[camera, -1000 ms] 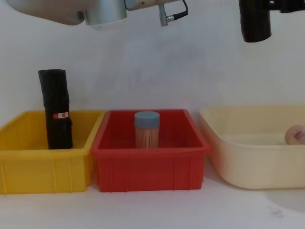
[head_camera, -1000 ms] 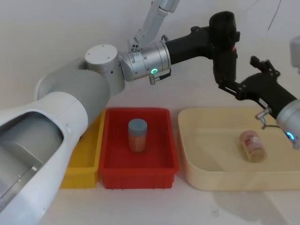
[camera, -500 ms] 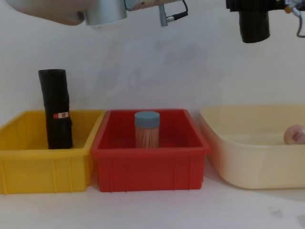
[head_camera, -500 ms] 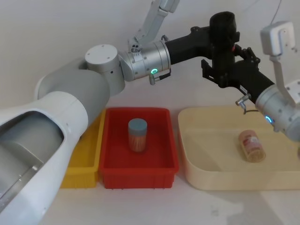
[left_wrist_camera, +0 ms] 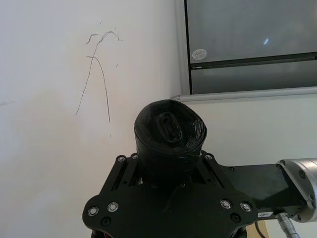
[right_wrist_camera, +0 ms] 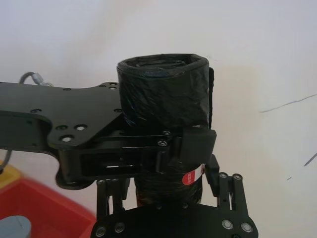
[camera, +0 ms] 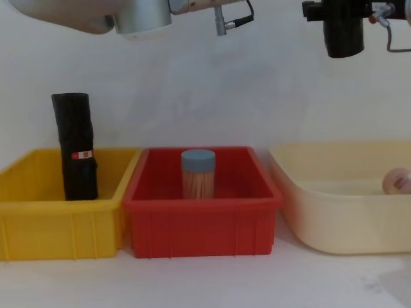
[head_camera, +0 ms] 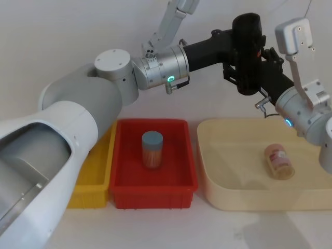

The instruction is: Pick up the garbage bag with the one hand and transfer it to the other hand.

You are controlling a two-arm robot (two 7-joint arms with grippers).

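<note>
Since a second ago the right gripper (head_camera: 255, 78) has swung in from the right and up to the bag (head_camera: 247, 52), which the left gripper (head_camera: 239, 49) holds upright in the air well above the bins; the bag itself has barely shifted.

Head view: the left gripper pinches the bag at mid-height, leaving its lower part free, which I judge is why the right one meets it low; whether the right fingers are pressing yet I cannot tell here; a jar (head_camera: 152, 149) stands in the red bin (head_camera: 129, 184), another jar (head_camera: 279, 161) lies in the tray (head_camera: 218, 192).

Left wrist view: looking down onto the bag (left_wrist_camera: 170, 136), its rolled end pokes out past the black gripper body; the right wrist lies beyond.

Right wrist view: the left gripper's finger (right_wrist_camera: 190, 146) clamps across the bag (right_wrist_camera: 163, 94); right fingers (right_wrist_camera: 225, 186) stand to either side of the lower part, seemingly not closed.

Chest view: the bag's bottom end (camera: 345, 35) hangs high; a second, labelled roll (camera: 77, 147) stands in the yellow bin (camera: 38, 224), unseen from the head.
</note>
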